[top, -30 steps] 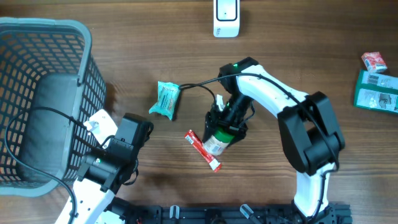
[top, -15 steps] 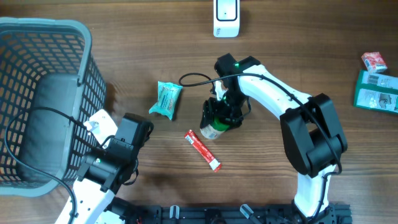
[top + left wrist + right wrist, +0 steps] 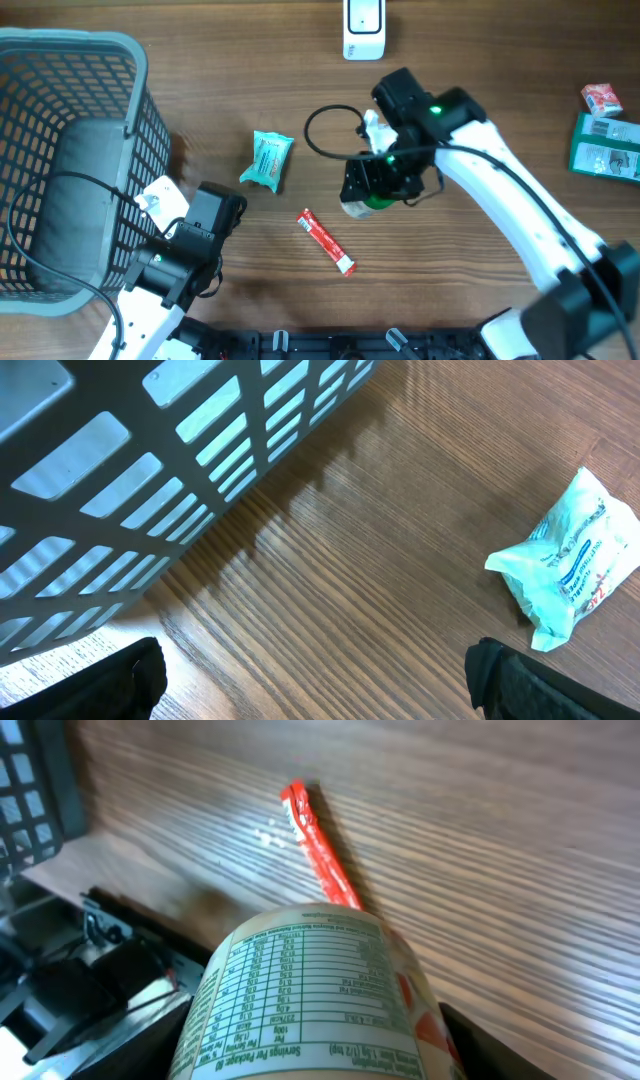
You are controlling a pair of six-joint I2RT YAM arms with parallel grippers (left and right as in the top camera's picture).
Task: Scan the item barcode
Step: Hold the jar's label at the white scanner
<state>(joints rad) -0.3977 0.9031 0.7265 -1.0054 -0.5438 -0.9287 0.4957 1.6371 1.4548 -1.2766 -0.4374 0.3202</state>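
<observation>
A printed label with a soft sheen, whether paper or film cannot be told, is seen wrapped round the jar [image 3: 310,990] held in the right pincer [image 3: 372,192]. Just beside that pincer a red stick packet [image 3: 327,242] of glossy creased film is seen. Further to its left, a teal packet [image 3: 268,160] of crinkled, shiny film is shown. The table [image 3: 200,90] is seen as smooth, semi-matt brown wood grain. The basket [image 3: 130,60] beside the left pincer [image 3: 320,680] is moulded of matt grey plastic.
</observation>
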